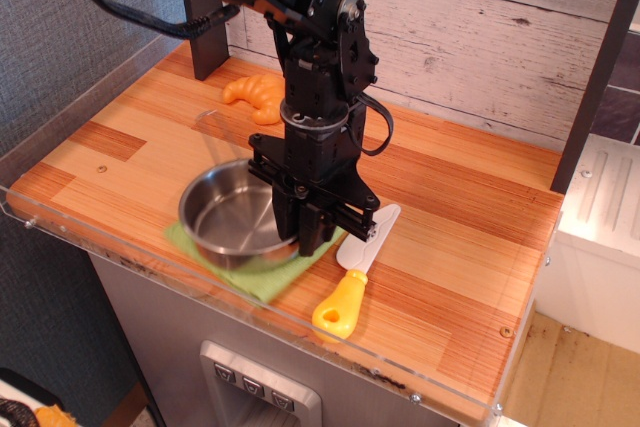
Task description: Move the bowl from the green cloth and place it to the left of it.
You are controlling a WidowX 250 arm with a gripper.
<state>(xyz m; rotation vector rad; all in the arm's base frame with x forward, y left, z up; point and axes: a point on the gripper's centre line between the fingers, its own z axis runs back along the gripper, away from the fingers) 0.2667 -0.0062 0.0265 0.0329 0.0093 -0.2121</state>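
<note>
The shiny steel bowl (232,215) is over the lime-green cloth (262,279) near the table's front edge. Its wire loop handle (213,137) points to the back and looks blurred. My gripper (306,238) comes down from above and is shut on the bowl's right rim. The bowl looks raised a little off the cloth, and more of the cloth's front part shows under it. The cloth's back part is hidden by the bowl.
A toy knife (356,272) with a white blade and yellow handle lies just right of the cloth. An orange croissant toy (252,95) lies at the back. A dark post (205,37) stands at the back left. Bare wood (120,162) lies left of the cloth.
</note>
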